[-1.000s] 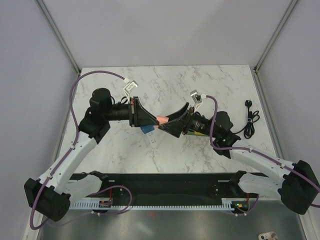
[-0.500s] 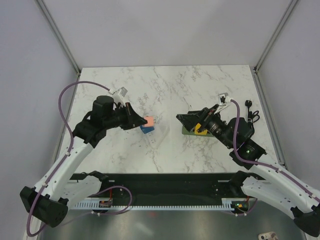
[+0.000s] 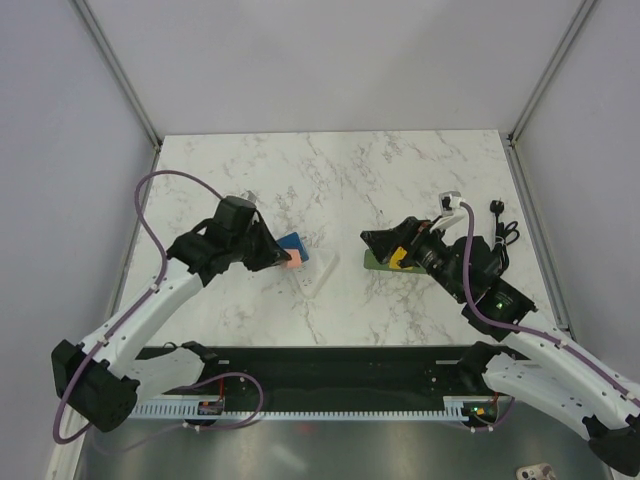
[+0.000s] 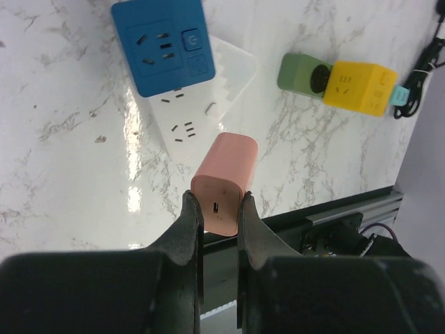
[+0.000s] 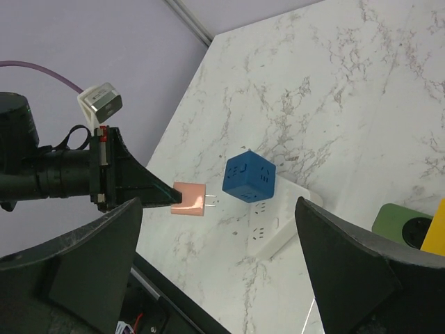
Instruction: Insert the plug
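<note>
The yellow plug block (image 3: 399, 258) sits on top of the dark green socket strip (image 3: 377, 264); both also show in the left wrist view, the block (image 4: 358, 87) and the strip (image 4: 299, 72). My right gripper (image 3: 372, 240) hangs open and empty high above them (image 5: 217, 229). My left gripper (image 3: 283, 258) is shut on a pink two-prong adapter (image 4: 226, 174), held above the table beside the blue socket cube (image 4: 167, 43) and the white power strip (image 4: 215, 90). In the right wrist view the adapter (image 5: 189, 198) has its prongs pointing at the cube (image 5: 249, 178).
The blue cube (image 3: 293, 246) stands on the white strip (image 3: 320, 272) at the table's middle. A black plug with a thin cord (image 3: 497, 235) lies at the right edge. A black rail runs along the near edge.
The two grippers were close together at the middle a second ago and have drawn apart. My left gripper has carried the pink adapter down beside the blue cube; my right gripper has moved out over the green strip.
</note>
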Controlling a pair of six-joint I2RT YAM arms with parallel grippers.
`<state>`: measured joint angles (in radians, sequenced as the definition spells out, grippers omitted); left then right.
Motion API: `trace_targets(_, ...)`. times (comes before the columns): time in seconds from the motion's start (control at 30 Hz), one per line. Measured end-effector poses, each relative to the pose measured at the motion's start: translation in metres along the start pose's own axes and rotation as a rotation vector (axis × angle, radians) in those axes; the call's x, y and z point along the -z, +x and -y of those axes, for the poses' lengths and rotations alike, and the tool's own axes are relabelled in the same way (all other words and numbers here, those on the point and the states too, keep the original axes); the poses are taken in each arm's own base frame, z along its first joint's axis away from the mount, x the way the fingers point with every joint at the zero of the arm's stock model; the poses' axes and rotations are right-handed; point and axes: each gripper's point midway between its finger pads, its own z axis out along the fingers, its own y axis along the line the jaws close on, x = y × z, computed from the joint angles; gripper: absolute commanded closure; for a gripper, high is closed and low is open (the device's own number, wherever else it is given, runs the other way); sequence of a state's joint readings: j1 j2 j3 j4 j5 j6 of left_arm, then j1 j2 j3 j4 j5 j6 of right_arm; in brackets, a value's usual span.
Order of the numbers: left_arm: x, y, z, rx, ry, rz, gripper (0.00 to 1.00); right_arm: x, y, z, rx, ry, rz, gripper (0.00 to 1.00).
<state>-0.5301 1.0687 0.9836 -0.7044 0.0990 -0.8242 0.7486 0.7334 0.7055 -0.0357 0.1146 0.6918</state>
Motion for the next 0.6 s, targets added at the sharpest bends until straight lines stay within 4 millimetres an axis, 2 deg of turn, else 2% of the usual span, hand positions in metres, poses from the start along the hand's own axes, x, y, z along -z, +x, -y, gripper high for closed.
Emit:
trace_targets(0.23,-0.034,0.021,-0.018,0.1,-0.173,-0.128,0.98,-0.002,0.001,0.007,0.01,0.03,0.001,0.02)
trace_targets(0.43,-0.04,0.032,-0.026,0.218,-0.256,-0.159,0.98,-0.001,0.003,0.015,0.024,0.065,-0.002,0.02)
trace_targets(0.6,-0.053,0.04,-0.033,0.222,-0.339,-0.208,0.98,0.0,0.003,0.021,0.043,0.092,0.002,0.02)
